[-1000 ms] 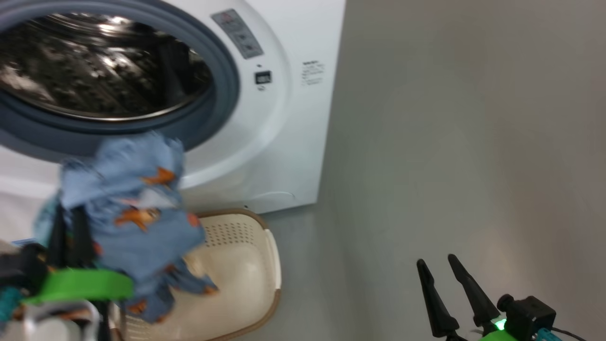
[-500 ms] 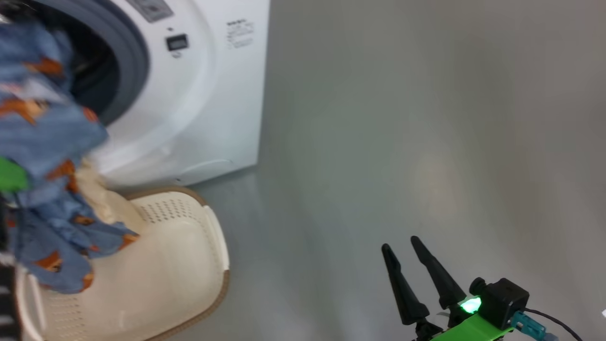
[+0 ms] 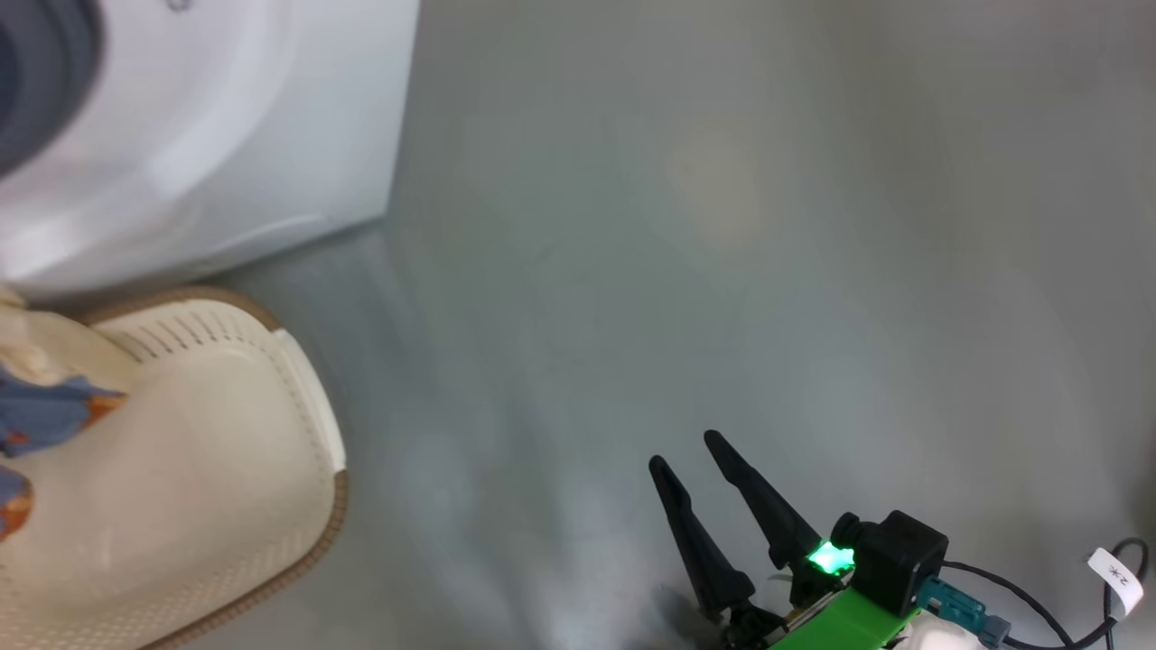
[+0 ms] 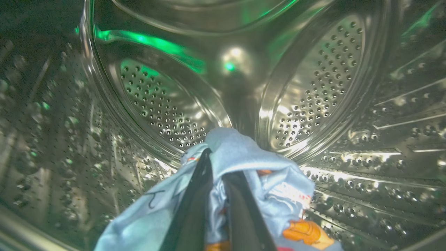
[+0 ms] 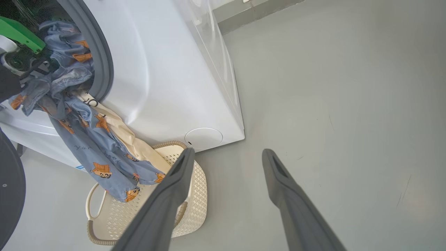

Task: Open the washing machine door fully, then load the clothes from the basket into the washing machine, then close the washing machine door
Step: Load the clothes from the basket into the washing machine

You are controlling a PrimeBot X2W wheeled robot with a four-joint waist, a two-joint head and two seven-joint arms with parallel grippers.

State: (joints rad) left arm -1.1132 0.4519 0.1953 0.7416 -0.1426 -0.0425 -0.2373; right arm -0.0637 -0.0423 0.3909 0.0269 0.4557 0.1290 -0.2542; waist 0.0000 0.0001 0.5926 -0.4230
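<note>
Inside the steel drum (image 4: 313, 87) of the washing machine (image 5: 167, 69), the left gripper (image 4: 218, 163) is clamped on the clothes (image 4: 244, 153). Its two dark fingers stand nearly together, with a fold of light blue fabric pinched between them. The drum's perforated rear wall lies ahead of the fingertips.

In the right wrist view, the rest of the garment trails out over the blue-grey gasket (image 5: 101, 52) and down the white front panel. Its lower end hangs over the inside of the basket (image 5: 195, 195). The basket stands on the grey floor (image 5: 331, 104), just beside the foot of the machine. The washing machine door (image 5: 8, 188) shows as a dark round edge at the left of that view, swung clear of the opening.

The right gripper (image 5: 229, 151) hangs above the floor, apart from the machine and the basket. Its fingers are spread wide and hold nothing.
</note>
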